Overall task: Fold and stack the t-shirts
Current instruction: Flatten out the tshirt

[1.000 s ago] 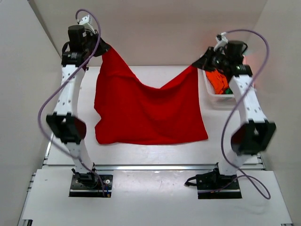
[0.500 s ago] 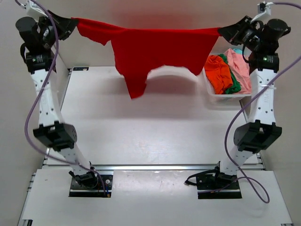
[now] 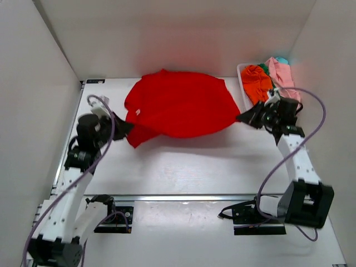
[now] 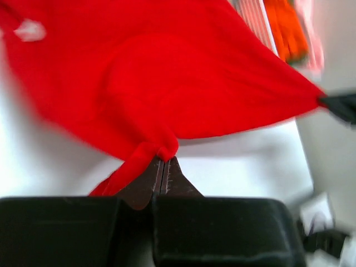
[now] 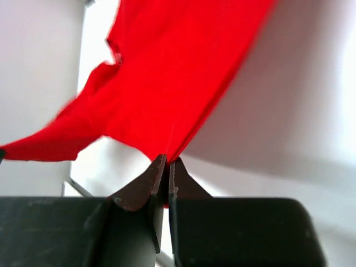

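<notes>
A white plastic basket (image 3: 242,83) stands at the far right corner of the counter (image 3: 183,161). It holds crumpled t-shirts: an orange one (image 3: 257,80) nearest the middle, a pale pink one (image 3: 282,72) beside it, and slivers of green (image 3: 265,67) and teal (image 3: 282,59) at the back. The right arm reaches across just in front of the basket.

The bright red t-shirt (image 3: 178,105) spreads over the far half of the counter between the two arms, domed and smooth on top. A small white label (image 3: 136,113) shows near its left side. Its near edge casts a shadow on the counter.

The left end effector (image 3: 123,127) is clamped tight on a bunched left corner of the red shirt, where the cloth twists into a narrow fold. The right end effector (image 3: 245,118) pinches the shirt's right corner, drawn out to a point just beside the basket.
</notes>
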Controlling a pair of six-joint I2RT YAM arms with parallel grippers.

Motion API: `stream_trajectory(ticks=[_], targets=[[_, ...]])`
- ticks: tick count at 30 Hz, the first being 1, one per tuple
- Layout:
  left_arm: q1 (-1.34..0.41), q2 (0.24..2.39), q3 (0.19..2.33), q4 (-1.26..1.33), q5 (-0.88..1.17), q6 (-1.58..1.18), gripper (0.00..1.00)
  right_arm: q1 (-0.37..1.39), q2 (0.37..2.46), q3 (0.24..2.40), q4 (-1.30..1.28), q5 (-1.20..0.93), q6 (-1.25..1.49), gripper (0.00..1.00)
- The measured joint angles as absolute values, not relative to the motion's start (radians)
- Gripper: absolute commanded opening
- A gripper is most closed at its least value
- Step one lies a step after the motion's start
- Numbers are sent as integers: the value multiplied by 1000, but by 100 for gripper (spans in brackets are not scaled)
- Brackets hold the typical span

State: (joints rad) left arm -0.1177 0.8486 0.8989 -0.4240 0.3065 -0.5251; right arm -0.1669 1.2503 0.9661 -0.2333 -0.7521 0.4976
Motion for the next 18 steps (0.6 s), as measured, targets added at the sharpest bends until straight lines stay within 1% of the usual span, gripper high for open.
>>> stream_trajectory(ticks=[3,6,9,12,14,17,18], targets=[[-255,667,789,-492,228,-522,0,-152,1071,832,-299,-722,478,0],[-271,522,758,-558,184,-542,0,-123,935,768,-329,-706,478,0],[-271,514,800,-569,159,-551,0,-92,880,759,-329,-699,501,0],[-269,606,866,-541,143,-541,0,-74,916,784,-307,-704,521,0],[-249,685,886,-500,148,-525,0,-63,1007,828,-281,-705,526,1],[-144,865,892,-409,237,-508,0,-45,1230,958,-242,-713,518,0],[-111,957,904,-386,258,-503,0,-40,1331,1027,-236,-717,514,0]])
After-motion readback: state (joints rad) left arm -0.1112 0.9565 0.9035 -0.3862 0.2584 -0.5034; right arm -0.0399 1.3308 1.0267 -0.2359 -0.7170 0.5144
